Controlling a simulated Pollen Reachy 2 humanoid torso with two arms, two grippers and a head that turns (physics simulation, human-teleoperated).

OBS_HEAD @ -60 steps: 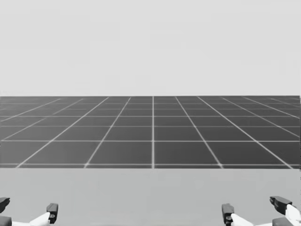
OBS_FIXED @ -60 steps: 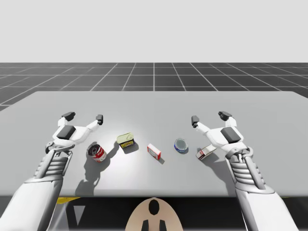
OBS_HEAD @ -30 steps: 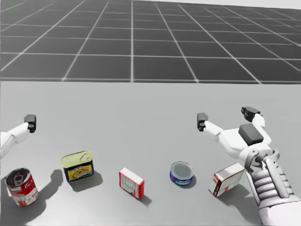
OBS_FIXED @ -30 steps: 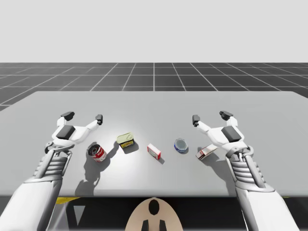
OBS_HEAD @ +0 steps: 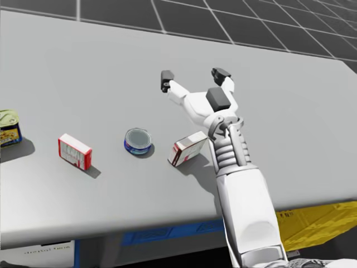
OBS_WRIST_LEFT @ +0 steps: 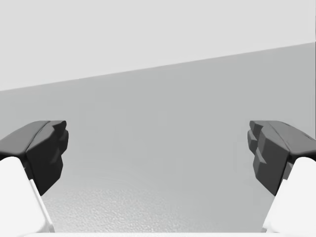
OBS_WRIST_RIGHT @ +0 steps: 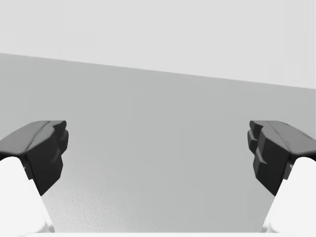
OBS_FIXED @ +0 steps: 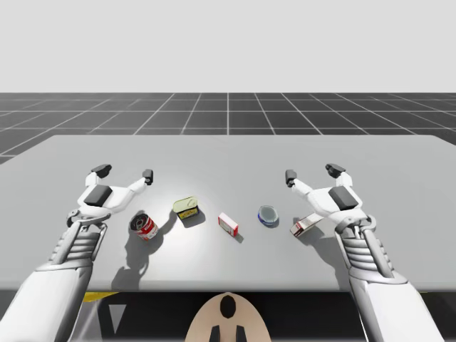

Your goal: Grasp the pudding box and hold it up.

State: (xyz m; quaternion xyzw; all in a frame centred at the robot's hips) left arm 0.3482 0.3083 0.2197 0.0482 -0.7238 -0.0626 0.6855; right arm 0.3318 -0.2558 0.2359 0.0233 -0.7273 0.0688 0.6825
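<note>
The right gripper [OBS_FIXED: 311,174] is the nearer hand. Its fingers are spread wide with nothing between them, and the right wrist view shows bare grey tabletop [OBS_WRIST_RIGHT: 158,163] ahead. The left gripper [OBS_FIXED: 124,172] is likewise spread and empty, well apart from the task's thing.

The pale rectangular carton with a dark red end [OBS_HEAD: 188,148], judged to be the pudding box, lies flat on the grey table [OBS_FIXED: 228,153] beside the right wrist, on the torso side of the fingertips. The gripper has overshot it and points away from it. The box's long axis runs obliquely across the line of the forearm. Part of it sits under the wrist; whether they touch cannot be told.

A flat round blue tin [OBS_HEAD: 138,140] sits just beside the box on its inner side and could crowd a finger. A small red-and-white box [OBS_HEAD: 75,151] lies further along, then a yellow-green rectangular tin [OBS_FIXED: 187,208] and a red-and-white can standing upright.

In my judgement, the hand needs to draw back and descend.
</note>
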